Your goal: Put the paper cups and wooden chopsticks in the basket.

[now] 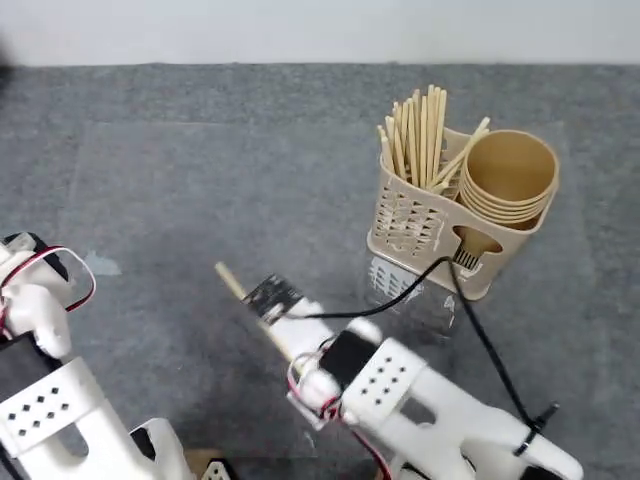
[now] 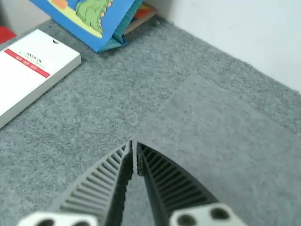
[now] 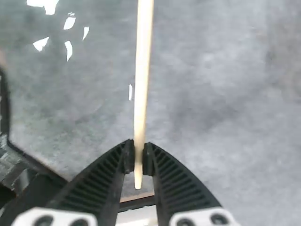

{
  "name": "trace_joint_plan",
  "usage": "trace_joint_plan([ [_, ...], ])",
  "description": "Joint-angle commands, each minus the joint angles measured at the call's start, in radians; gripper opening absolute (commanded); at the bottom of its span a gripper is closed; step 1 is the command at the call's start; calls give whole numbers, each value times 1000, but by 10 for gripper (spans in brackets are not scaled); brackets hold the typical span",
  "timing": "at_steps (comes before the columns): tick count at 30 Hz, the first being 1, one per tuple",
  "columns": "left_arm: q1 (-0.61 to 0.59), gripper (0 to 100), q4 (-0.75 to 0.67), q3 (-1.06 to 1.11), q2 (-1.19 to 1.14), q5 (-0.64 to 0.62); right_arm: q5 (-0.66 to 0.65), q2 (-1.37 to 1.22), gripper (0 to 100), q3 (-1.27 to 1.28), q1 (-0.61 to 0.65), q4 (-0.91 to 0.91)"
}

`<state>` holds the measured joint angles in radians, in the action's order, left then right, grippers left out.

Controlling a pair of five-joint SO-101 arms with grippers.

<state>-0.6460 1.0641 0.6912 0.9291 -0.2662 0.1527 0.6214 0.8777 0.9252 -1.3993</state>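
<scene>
Observed from above the desk: its top is a grey, felt-like mat with a glossy clear film lying over the middle.

Right gripper: black ribbed fingers clamped on one wooden chopstick close to its butt end. The stick is a straight, pale, smooth square-section rod. Seen from above, the right gripper sits at 6 o'clock of the desk, and the held chopstick has its long axis on the 10-to-4 o'clock line, free end pointing to 10 o'clock, away from the basket.

Basket: beige plastic, slotted walls, two compartments, standing at 2 o'clock from the right gripper and well apart from it. One compartment holds a bundle of chopsticks on end, tips fanned toward 12 o'clock, one leaning across toward the cups. The other holds nested paper cups, tan, round-rimmed, mouths up.

Left gripper: ribbed fingers together, nothing between them, over bare grey mat.

Beyond it lie a flat white box and a blue illustrated board. A black cable runs past the basket's near side
</scene>
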Motion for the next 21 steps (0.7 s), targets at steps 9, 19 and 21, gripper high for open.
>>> trace_joint_plan([
  [9,8,18,9,-1,21,6,-94,-219,120,-28,-120,194],
  [19,8,18,9,1,21,6,-89,-503,149,-336,-120,278],
  [21,8,18,9,1,21,6,-89,-593,148,-434,-120,278],
])
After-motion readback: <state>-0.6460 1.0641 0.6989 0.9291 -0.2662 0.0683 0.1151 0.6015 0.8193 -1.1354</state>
